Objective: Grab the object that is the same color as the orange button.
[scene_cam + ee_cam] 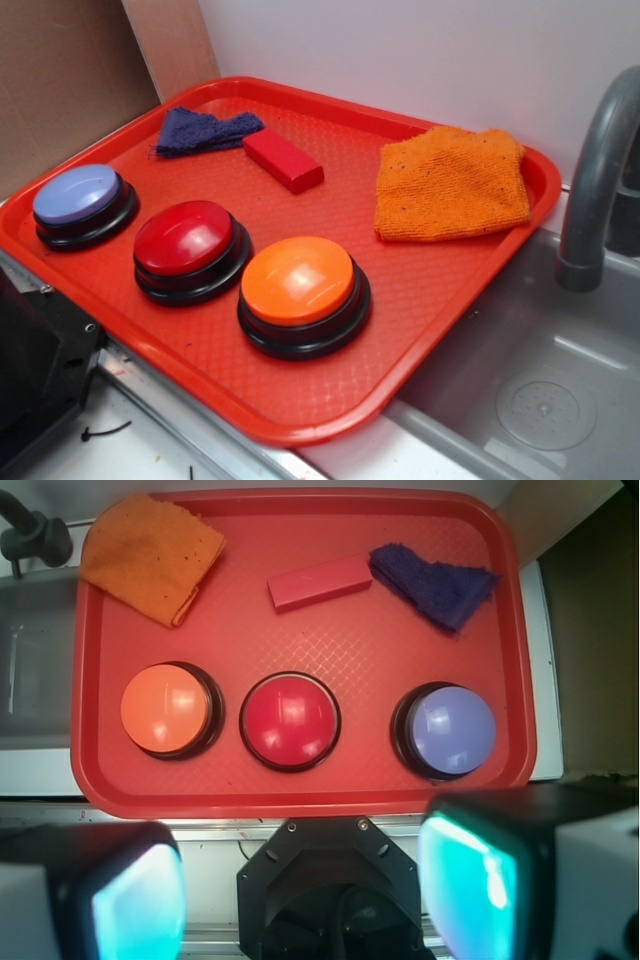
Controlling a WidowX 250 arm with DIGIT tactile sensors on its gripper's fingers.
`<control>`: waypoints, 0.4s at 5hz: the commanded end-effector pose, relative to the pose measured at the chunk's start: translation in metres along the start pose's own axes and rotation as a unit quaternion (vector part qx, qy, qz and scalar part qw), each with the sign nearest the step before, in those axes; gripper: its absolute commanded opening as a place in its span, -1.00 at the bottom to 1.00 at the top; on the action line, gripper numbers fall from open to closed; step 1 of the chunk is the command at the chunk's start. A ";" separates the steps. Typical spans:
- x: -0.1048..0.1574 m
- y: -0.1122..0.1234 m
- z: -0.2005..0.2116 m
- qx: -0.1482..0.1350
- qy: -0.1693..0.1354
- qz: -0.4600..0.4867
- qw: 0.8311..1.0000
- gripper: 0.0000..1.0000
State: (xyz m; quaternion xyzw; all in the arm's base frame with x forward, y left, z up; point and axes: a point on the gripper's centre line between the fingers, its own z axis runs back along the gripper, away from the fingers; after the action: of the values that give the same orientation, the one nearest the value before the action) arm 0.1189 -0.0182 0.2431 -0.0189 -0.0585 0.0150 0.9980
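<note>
Orange cloth (148, 553): folded, lying flat in tray (300, 790) corner nearest the faucet (597, 180) — tilted diagonally, no clear long axis.
Orange button (166, 709): same side, apart.
Gripper (300, 890): fingers wide apart — holding nothing.

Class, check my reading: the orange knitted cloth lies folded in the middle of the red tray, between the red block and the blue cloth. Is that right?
Not quite. The orange knitted cloth lies folded at a corner of the red tray, overlapping its rim; the red block sits between it and the blue cloth, as the exterior view shows.
</note>
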 end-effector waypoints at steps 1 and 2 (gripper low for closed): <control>0.000 0.000 0.000 0.000 0.000 0.000 1.000 1.00; 0.018 -0.003 -0.009 -0.022 -0.021 -0.075 0.997 1.00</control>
State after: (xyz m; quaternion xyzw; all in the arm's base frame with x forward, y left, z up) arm 0.1342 -0.0209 0.2329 -0.0339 -0.0710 -0.0551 0.9954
